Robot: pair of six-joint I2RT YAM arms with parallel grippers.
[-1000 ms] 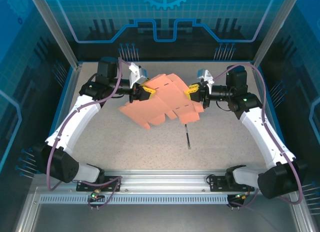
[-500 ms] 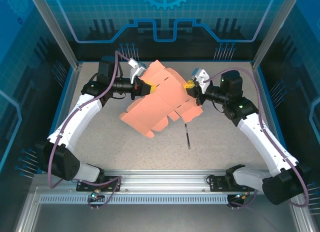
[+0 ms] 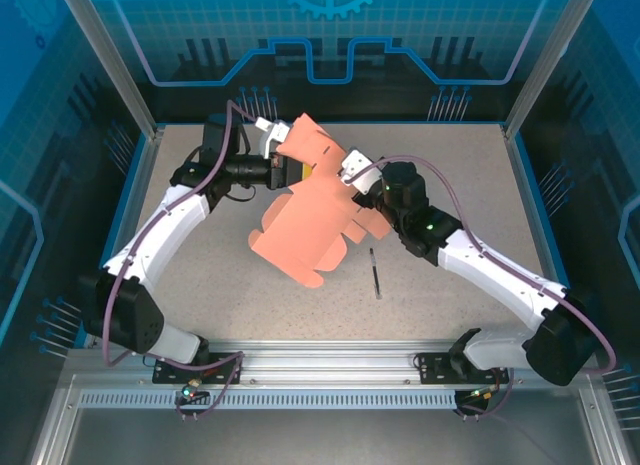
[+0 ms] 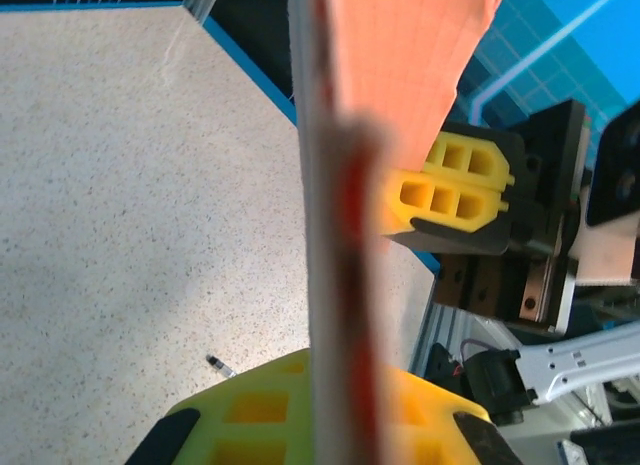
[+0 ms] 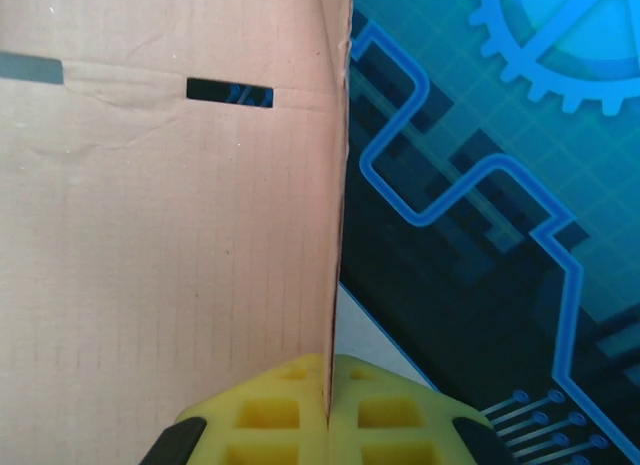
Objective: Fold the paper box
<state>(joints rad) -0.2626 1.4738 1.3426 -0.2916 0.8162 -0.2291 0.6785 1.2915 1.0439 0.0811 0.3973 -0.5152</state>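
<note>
Above the far middle of the counter (image 3: 200,275): the left end effector (image 3: 288,171) pinches the far left edge of the paper box (image 3: 305,210).
Left wrist close-up: the yellow pads (image 4: 250,425) are pressed together on the sheet's edge (image 4: 335,285), which runs straight up between them.
Right end effector (image 3: 352,181): it is closed on the box's far right part. Its own camera shows both pads (image 5: 270,415) meeting on the thin edge of the sheet (image 5: 170,235). It also appears beyond the sheet from the left wrist (image 4: 450,190).
Paper box: a salmon-pink flat blank with flaps and tabs, held up between both arms and tilted, with its lowest flap hanging toward the near left.
Hard to make out: from above, the sheet covers the right fingertips and part of the left ones. Whether the lowest flap touches the counter cannot be told. The sheet's edge in the left wrist view is a blurred streak. The right wrist frame cuts the blank off at left and top.
Slot in the blank (image 5: 230,92): blue backdrop shows through it.
Thin dark stick (image 3: 375,273): it lies on the counter near and right of the box, apart from it.
Back panel (image 3: 330,0): blue, printed with a gear and circuit lines.
</note>
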